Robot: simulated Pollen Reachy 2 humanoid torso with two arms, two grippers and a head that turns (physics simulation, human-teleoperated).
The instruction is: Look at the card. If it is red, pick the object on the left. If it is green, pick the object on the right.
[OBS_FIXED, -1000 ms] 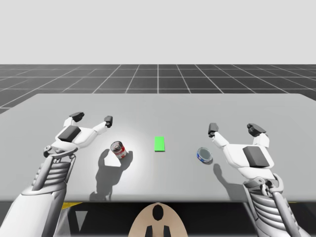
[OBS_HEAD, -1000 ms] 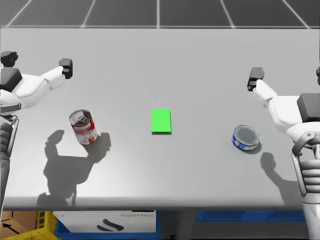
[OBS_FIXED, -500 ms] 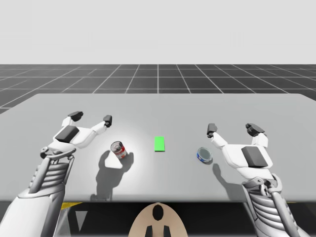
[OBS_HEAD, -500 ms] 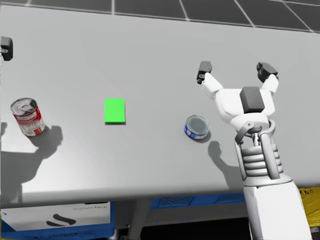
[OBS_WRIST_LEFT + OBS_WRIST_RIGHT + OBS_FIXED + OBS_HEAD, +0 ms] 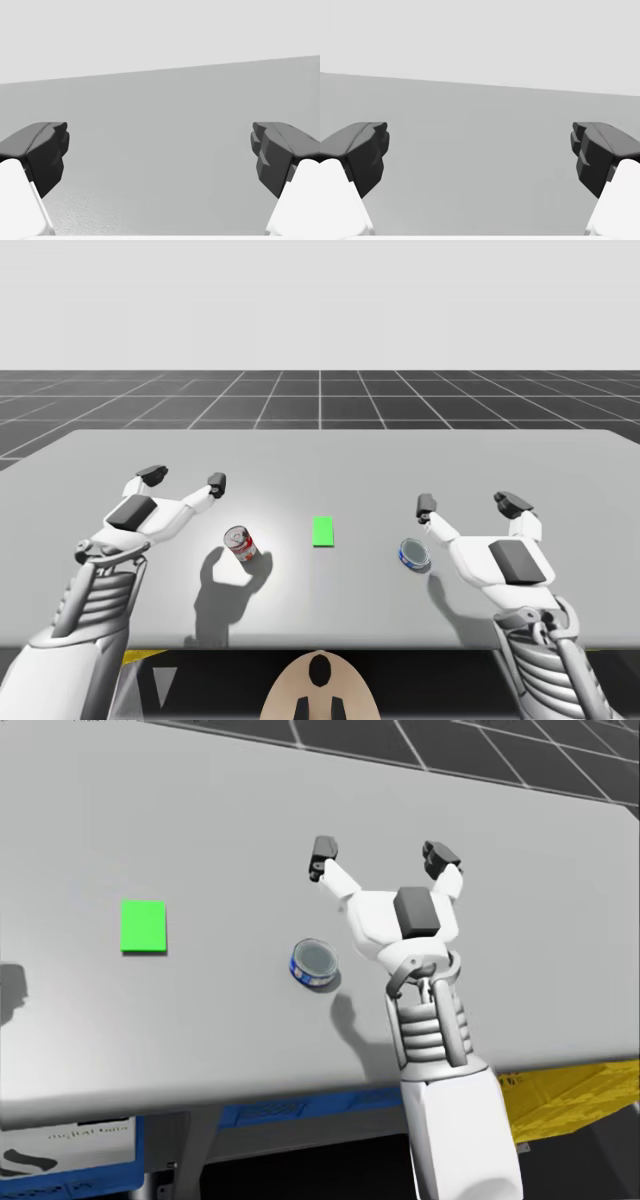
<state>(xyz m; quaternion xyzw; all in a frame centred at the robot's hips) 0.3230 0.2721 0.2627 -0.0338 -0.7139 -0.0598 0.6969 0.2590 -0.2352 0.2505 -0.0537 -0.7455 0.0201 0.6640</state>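
A green card (image 5: 322, 531) (image 5: 143, 927) lies flat mid-table. Left of it stands a red and white can (image 5: 238, 542); right of it sits a low blue tin (image 5: 413, 555) (image 5: 314, 963). My right gripper (image 5: 468, 504) (image 5: 381, 860) hovers open just right of and beyond the blue tin, nothing between its fingers. My left gripper (image 5: 183, 478) hangs open, left of and behind the red can. Both wrist views look along open fingers (image 5: 40, 150) (image 5: 360, 150) at bare grey table.
The grey table (image 5: 320, 460) stretches wide behind the objects. Below its front edge the head view shows a blue bin (image 5: 300, 1110) and a yellow crate (image 5: 570, 1095).
My head has turned right, so the card and tin sit further left in the head view and the red can has left it. Both arms drifted slightly; grippers stayed open.
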